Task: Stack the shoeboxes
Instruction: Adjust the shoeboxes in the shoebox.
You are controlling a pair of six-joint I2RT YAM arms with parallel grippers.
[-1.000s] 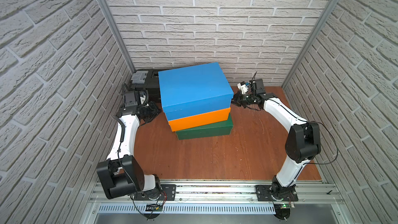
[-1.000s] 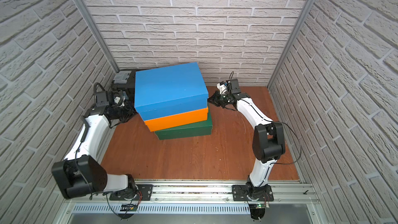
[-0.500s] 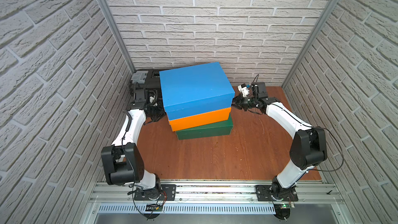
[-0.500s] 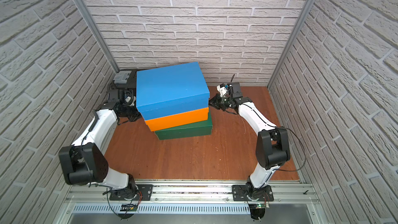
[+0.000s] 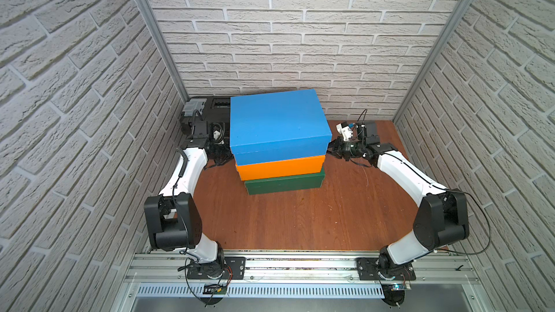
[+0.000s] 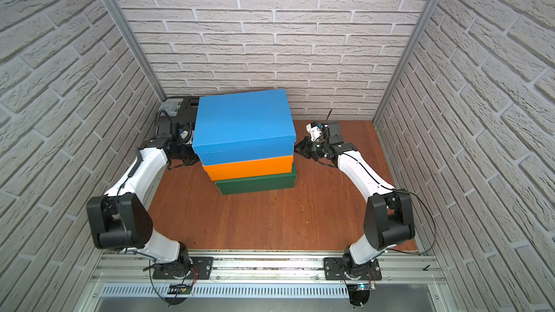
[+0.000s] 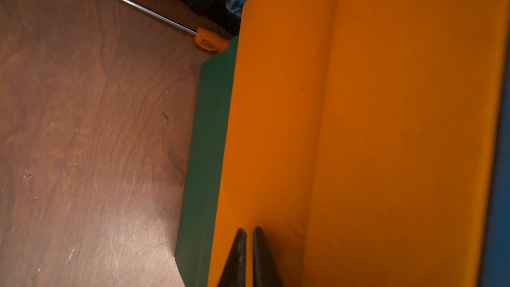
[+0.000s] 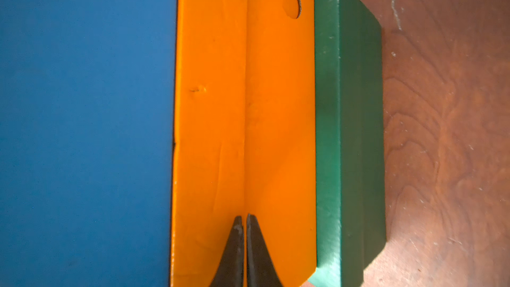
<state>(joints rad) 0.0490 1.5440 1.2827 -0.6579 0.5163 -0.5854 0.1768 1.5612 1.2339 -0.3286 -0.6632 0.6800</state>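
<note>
Shoeboxes [image 6: 243,151] are fully stacked in both top views: blue box [image 5: 277,121] on top, orange box [image 5: 279,168] in the middle, green box [image 5: 283,183] at the bottom on the tabletop [image 5: 300,229], right between the two sets of jaws. The right jaws poke at the stack's side, while the left jaws are hidden behind it, with a black toolbox [image 5: 217,106] just beyond them. Left wrist view: the left jaws are pinched nearly shut on nothing, tips aimed at the orange box's side, and a screwdriver [image 7: 209,42] lies further ahead by the green box's corner. Right wrist view: the right jaws are closed and empty too, tips at the orange side with blue and green flanking. Can't tell if they touch.
</note>
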